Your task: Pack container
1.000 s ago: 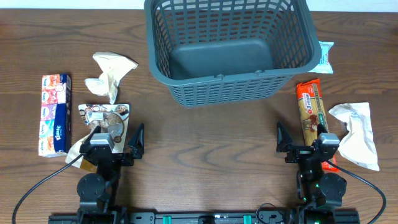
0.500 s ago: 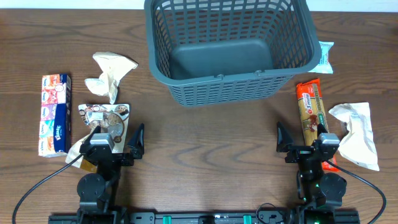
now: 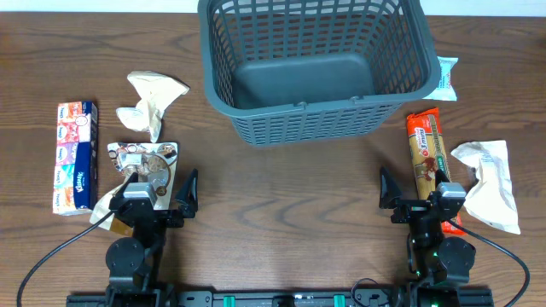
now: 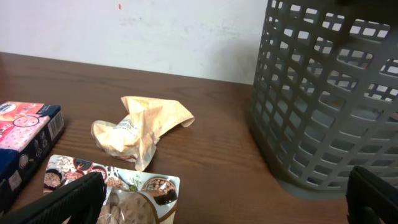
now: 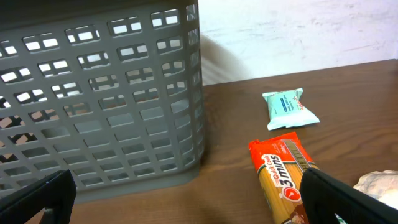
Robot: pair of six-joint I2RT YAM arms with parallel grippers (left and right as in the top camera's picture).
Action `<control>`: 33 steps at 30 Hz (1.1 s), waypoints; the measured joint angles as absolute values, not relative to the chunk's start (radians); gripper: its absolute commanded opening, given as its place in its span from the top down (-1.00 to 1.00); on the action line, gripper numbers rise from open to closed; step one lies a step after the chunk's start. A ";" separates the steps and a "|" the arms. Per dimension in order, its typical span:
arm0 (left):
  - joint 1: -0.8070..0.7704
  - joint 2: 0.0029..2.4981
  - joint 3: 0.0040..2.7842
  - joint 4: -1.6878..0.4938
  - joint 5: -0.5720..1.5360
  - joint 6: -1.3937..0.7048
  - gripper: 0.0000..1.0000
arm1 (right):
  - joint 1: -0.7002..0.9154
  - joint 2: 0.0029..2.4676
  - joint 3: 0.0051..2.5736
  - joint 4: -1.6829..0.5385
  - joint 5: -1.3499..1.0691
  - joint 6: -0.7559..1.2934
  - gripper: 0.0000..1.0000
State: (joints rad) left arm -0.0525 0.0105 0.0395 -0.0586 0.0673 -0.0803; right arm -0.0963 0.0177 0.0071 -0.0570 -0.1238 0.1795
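Observation:
The dark grey slotted basket [image 3: 316, 128] stands empty at the back centre of the table. It also shows in the left wrist view [image 4: 329, 93] and in the right wrist view [image 5: 106, 93]. My left gripper [image 3: 159, 189] is open and empty at the front left, its left finger over a picture-printed snack packet [image 3: 145, 160]. My right gripper [image 3: 415, 192] is open and empty at the front right, its right finger over the near end of an orange pasta packet [image 3: 425, 145]. In the wrist views the left jaws [image 4: 217, 199] and the right jaws [image 5: 186, 199] hold nothing.
Left of the basket lie a crumpled beige packet [image 3: 149, 102] and a tissue pack [image 3: 75, 156]. Right of it lie a pale blue wipes packet [image 3: 446, 77] and a white crumpled bag [image 3: 490, 183]. Bare wood lies between the grippers.

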 measured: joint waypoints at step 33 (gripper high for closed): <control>-0.052 0.138 0.282 -0.196 0.132 -0.162 -0.97 | -0.096 0.021 0.225 0.009 -0.360 0.212 -0.98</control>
State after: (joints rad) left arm -0.0525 0.1383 0.2821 -0.1959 0.1322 -0.1616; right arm -0.0963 0.0208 0.2253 0.0086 -0.3599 0.2123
